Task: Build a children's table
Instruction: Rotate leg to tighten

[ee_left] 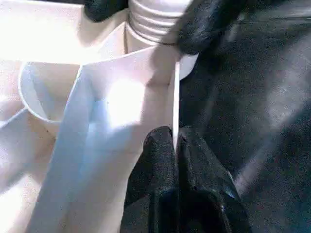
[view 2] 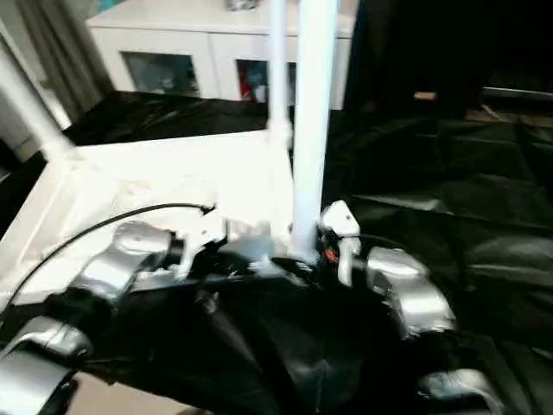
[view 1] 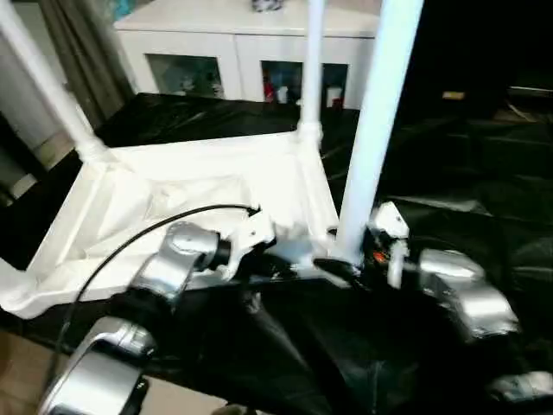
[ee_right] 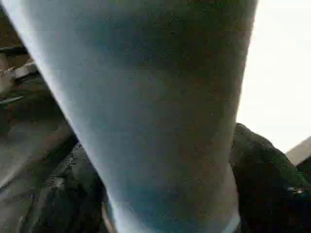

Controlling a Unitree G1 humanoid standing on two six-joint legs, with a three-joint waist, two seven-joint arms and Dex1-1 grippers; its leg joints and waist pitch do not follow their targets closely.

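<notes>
A work surface draped in crinkled black sheeting (view 1: 467, 156) carried everything. On it lay the white tabletop (view 1: 173, 216), upside down with its ribbed underside facing up — it sat toward the left part of the sheeting. White legs stood upright from its corner sockets: one at the near right corner (view 1: 371, 130), one at the far right (view 1: 313, 60), one at the far left (view 1: 43, 78).

left gripper (ee_left: 176, 145) fingers pinched shut | right gripper (ee_right: 160, 213) fingers spread

tabletop (view 1: 199, 207) before cabinet (view 1: 233, 43), legs (view 1: 376, 130) upright in it
</notes>
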